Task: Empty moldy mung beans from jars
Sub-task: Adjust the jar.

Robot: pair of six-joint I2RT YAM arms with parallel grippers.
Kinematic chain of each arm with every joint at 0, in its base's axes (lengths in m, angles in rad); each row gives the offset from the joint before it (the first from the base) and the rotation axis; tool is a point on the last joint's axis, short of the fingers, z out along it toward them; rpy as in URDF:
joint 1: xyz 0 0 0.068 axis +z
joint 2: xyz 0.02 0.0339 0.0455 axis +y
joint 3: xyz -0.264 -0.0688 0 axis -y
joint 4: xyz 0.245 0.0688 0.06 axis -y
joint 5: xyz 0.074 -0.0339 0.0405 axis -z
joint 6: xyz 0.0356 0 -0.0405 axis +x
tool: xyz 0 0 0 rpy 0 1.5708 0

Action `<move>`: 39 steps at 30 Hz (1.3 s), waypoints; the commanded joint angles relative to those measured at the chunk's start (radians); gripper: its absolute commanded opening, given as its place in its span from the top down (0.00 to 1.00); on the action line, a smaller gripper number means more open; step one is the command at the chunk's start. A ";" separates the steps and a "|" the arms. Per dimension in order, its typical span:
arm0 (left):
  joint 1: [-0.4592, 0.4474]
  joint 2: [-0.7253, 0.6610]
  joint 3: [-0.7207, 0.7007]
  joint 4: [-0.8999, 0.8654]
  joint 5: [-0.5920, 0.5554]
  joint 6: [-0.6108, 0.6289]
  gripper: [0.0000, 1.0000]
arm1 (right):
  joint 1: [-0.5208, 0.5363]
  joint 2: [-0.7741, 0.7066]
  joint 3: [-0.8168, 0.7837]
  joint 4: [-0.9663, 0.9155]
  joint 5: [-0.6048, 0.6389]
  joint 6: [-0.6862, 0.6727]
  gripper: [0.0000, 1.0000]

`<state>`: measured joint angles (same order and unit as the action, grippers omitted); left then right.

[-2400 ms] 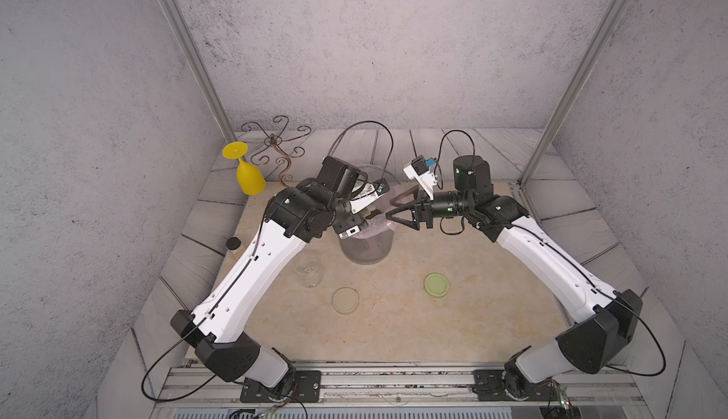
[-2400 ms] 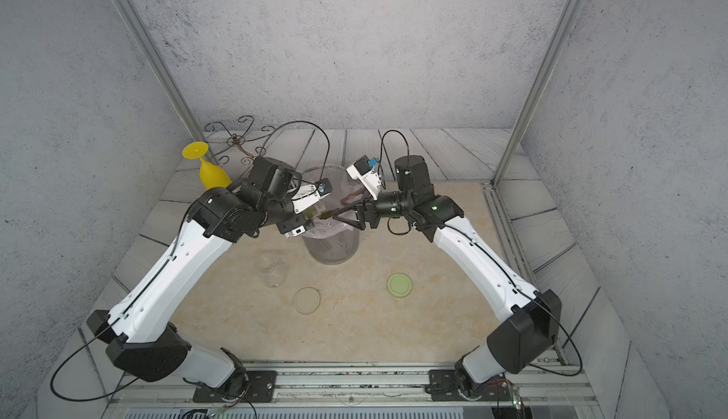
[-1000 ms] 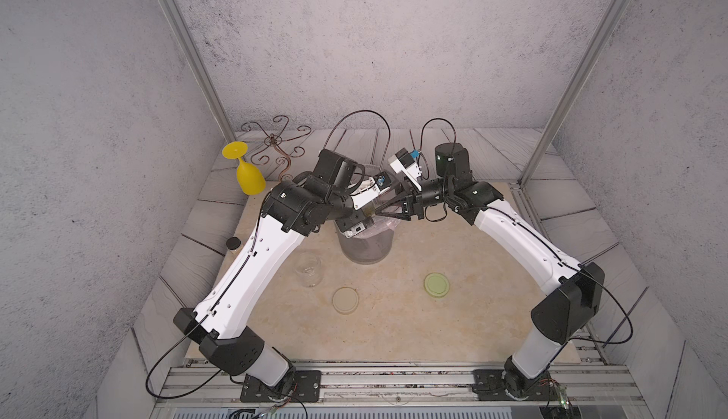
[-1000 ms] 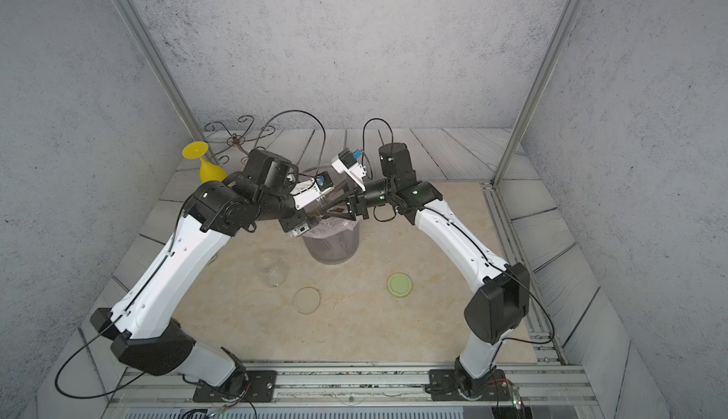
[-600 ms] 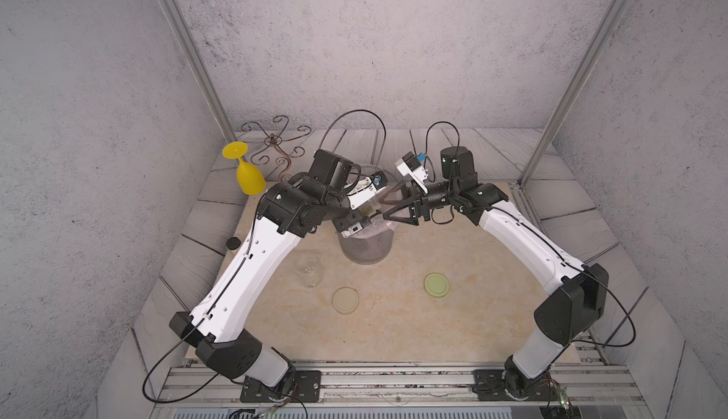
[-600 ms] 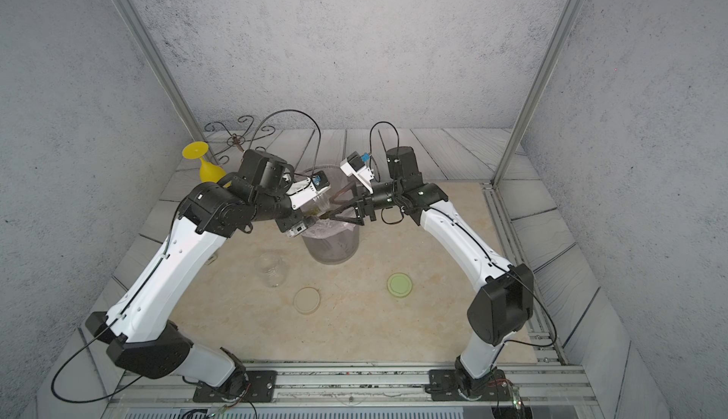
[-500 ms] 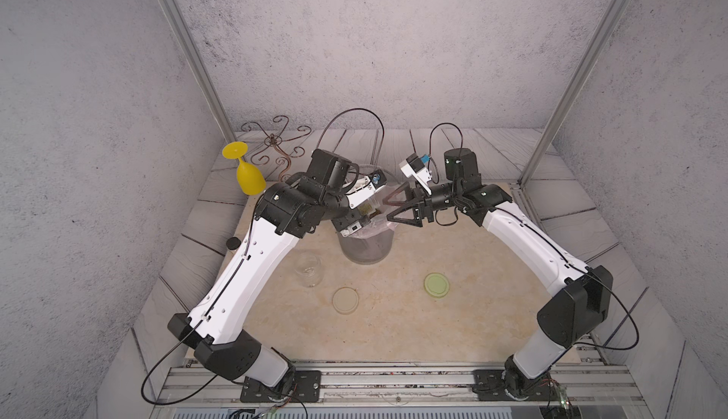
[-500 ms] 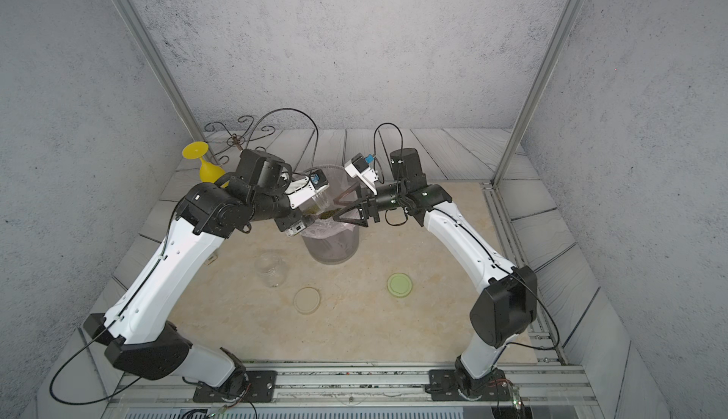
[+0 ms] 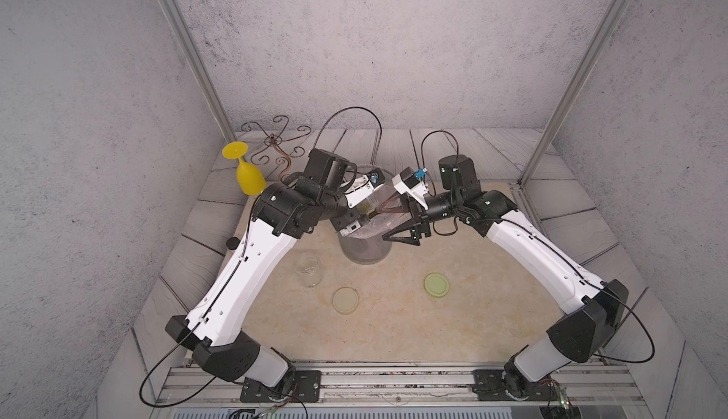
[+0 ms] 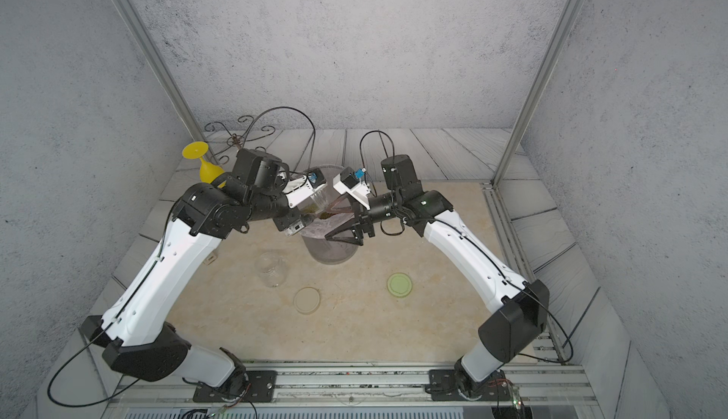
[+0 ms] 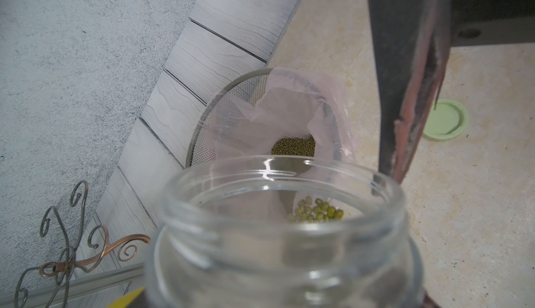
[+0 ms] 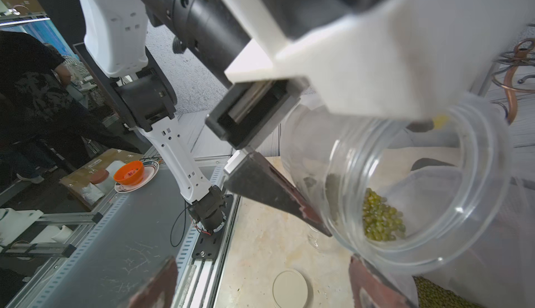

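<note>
- The tilted jar [image 12: 419, 190] is pinched at its sides by the left gripper [image 9: 364, 214], with its open mouth slanted down over the bin [image 9: 364, 251].
- A small cluster of mung beans [image 12: 382, 219] is seen inside the tilted jar, close to its mouth.
- A heap of beans [image 11: 292, 147] is seen at the bottom of the bin, inside its clear liner [image 11: 289, 109].
- The right gripper [image 9: 380, 224] is spread wide and nothing is held in it. It is placed at the jar's mouth, above the bin.
- One of its fingers [image 11: 405, 89] is seen just beside the jar's rim. Whether it touches cannot be told.
- The upright jar [image 9: 308, 269] is stood on the bench [image 9: 394, 330] near the bin, on the left arm's side. It is open and looks empty.
- The beige lid [image 9: 345, 300] is laid flat on the bench just in front of the upright jar.
- The green lid [image 9: 436, 285] is laid flat on the right arm's side, apart from both jars.
</note>
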<state>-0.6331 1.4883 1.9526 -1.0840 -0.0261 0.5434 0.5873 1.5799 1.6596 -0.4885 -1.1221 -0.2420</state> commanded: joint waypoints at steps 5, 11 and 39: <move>0.003 -0.025 0.027 0.043 0.037 -0.008 0.61 | -0.003 -0.020 0.077 -0.062 0.145 -0.122 0.07; 0.002 -0.026 0.026 0.043 0.043 -0.008 0.61 | -0.004 -0.035 0.094 -0.074 0.175 -0.134 0.06; 0.002 -0.027 0.032 0.042 0.087 -0.013 0.61 | 0.012 0.160 0.319 -0.109 0.014 -0.049 0.30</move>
<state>-0.6296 1.4879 1.9545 -1.0733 0.0498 0.5346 0.5896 1.7229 1.9717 -0.6117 -1.0504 -0.3222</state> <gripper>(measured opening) 0.886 0.726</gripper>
